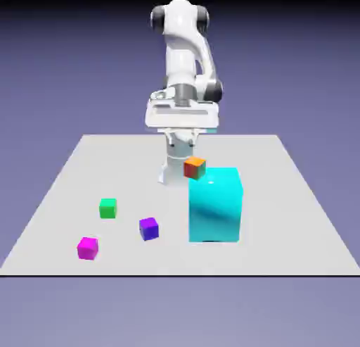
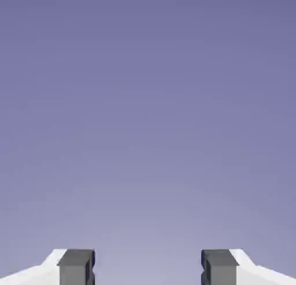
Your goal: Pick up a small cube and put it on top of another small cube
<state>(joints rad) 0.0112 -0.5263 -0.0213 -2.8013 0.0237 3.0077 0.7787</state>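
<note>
Four small cubes show in the exterior view. A green cube [image 1: 107, 208] and a magenta cube [image 1: 87, 248] lie on the exterior view's left of the table, and a purple cube [image 1: 148, 228] sits nearer the middle. An orange-topped cube [image 1: 195, 167] is on top of a large cyan block [image 1: 215, 205], at its back left corner. My gripper [image 1: 181, 124] hangs high above the table's far side, well clear of every cube. In the hand view the two grey fingertips [image 2: 76, 266] stand wide apart with only the backdrop between them, so my gripper [image 2: 147, 267] is open and holds nothing.
The big cyan block stands right of centre, much taller than the small cubes. The grey table [image 1: 295, 219] ends close in front of the magenta cube. The robot's white base [image 1: 172, 171] sits well in from the far edge, beside the orange-topped cube.
</note>
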